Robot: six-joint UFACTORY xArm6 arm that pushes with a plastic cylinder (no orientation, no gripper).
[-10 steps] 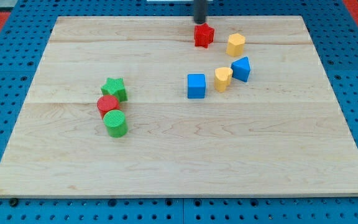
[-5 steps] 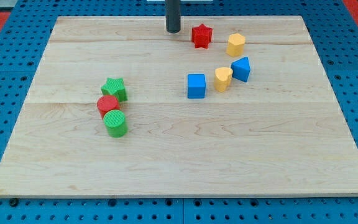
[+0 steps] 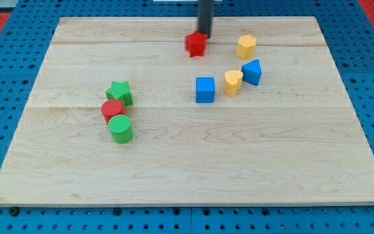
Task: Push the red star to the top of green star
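The red star (image 3: 196,44) lies near the top middle of the wooden board (image 3: 187,162), blurred by motion. My tip (image 3: 204,33) touches its upper right edge, with the dark rod rising out of the view's top. The green star (image 3: 119,93) sits far to the lower left of the red star, at the board's left middle. A red cylinder (image 3: 112,109) touches the green star's lower side, and a green cylinder (image 3: 120,129) sits just below that.
A blue cube (image 3: 205,89) sits below the red star. To its right are a yellow block (image 3: 233,82) and a blue triangular block (image 3: 252,71). Another yellow block (image 3: 246,47) lies right of the red star.
My tip swung from above the red star to its left, then back to its upper right. The red star slid a little left and down.
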